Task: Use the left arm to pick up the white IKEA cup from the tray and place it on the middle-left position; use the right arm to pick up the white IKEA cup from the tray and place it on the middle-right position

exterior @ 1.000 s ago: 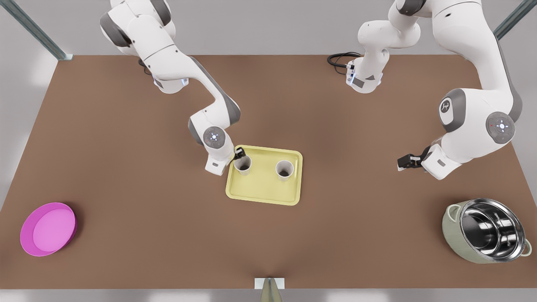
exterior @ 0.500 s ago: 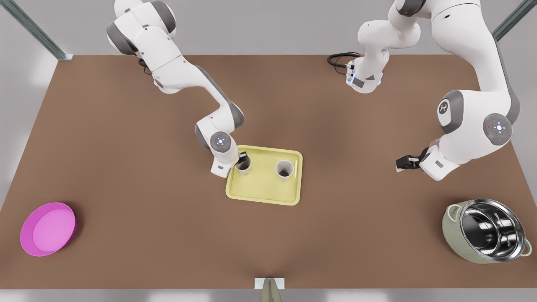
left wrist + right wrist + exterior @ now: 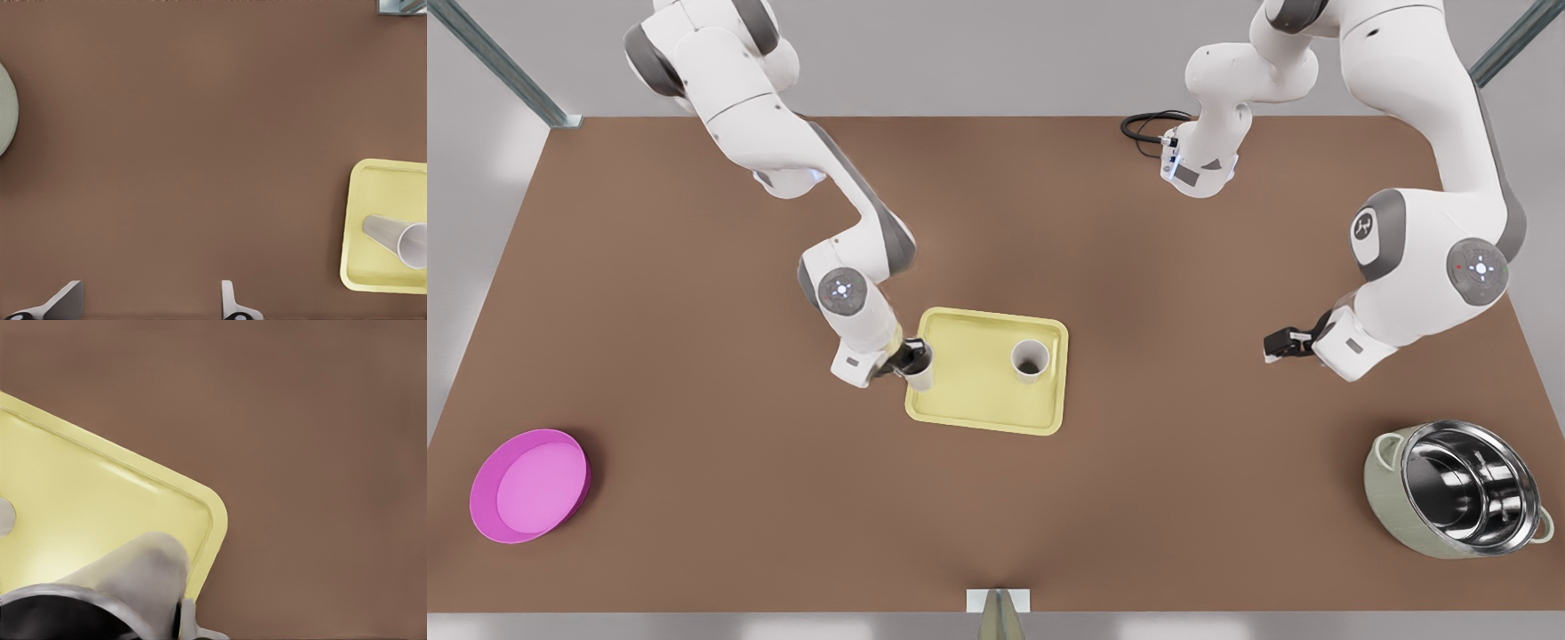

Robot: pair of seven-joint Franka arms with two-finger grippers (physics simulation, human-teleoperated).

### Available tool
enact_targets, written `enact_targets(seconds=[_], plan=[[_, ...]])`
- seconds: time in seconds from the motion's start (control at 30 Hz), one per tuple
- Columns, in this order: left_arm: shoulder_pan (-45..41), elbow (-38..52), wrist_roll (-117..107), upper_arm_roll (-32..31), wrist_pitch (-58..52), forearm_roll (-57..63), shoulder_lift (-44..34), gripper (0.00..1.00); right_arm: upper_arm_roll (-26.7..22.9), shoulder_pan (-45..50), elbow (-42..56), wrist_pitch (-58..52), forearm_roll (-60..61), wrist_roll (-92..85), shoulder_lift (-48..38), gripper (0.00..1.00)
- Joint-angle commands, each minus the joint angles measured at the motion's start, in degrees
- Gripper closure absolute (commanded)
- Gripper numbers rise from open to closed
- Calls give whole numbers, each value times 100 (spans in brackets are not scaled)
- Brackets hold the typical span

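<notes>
My right pincer (image 3: 903, 360) pinches one white cup (image 3: 919, 373) by its rim over the tray (image 3: 978, 418) edge, my left pincer (image 3: 1272, 346) waits spread, well apart; such thin grip may let the cup tilt and slip

The front view looks steeply down over the whole brown table (image 3: 694, 373). Both wrist views face downward, sharing the pale yellow rectangular tray (image 3: 983, 413) (image 3: 352, 227) (image 3: 100, 500); the right wrist view sits closest.
</notes>
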Motion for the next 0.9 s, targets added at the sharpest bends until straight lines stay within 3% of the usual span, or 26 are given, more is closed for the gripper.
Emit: enact_targets(seconds=[0.0, 0.07, 0.13, 0.23, 0.33, 0.37, 0.5, 0.53, 0.6, 0.83, 0.87], plan=[[-432, 8, -638, -13, 77, 242, 37, 0, 28, -512, 5, -451, -184, -211, -266, 98], [-538, 35, -682, -4, 236, 260, 151, 0, 37, -1364, 5, -574, -210, -1757, -293, 98], [-960, 368, -1042, -206, 262, -118, 345, 0, -7, -1611, 5, -653, -1027, -2101, -249, 98], [-2129, 254, -2615, -215, 877, -233, 758, 0, -587, -1620, 14, -565, -1309, -2690, 67, 97], [-2938, 281, -3793, -215, 1826, 74, 1417, 0, -692, -1611, 163, -372, -1291, -2681, 683, 97], [-3114, 281, -4057, -215, 2028, 180, 1566, 0, -701, -1602, 163, 94, -1283, -2672, 867, 97], [-3114, 316, -4101, -188, 2319, 268, 1848, 0, -710, -1576, 181, 138, -1265, -2611, 1052, 95], [-3114, 316, -4093, -180, 2371, 268, 1944, 0, -710, -1576, 172, 130, -1256, -2558, 1052, 67], [-3114, 298, -4110, -188, 2652, 400, 2190, 0, -718, -1541, 181, 138, -1247, -2400, 1052, 0], [-3246, 52, -4101, -188, 3127, 427, 2621, 0, -692, -1541, 190, -336, -1019, -2409, 595, 0], [-3246, 52, -4101, -188, 3127, 427, 2621, 0, -666, -1532, 190, -599, -484, -2400, 358, 0]])
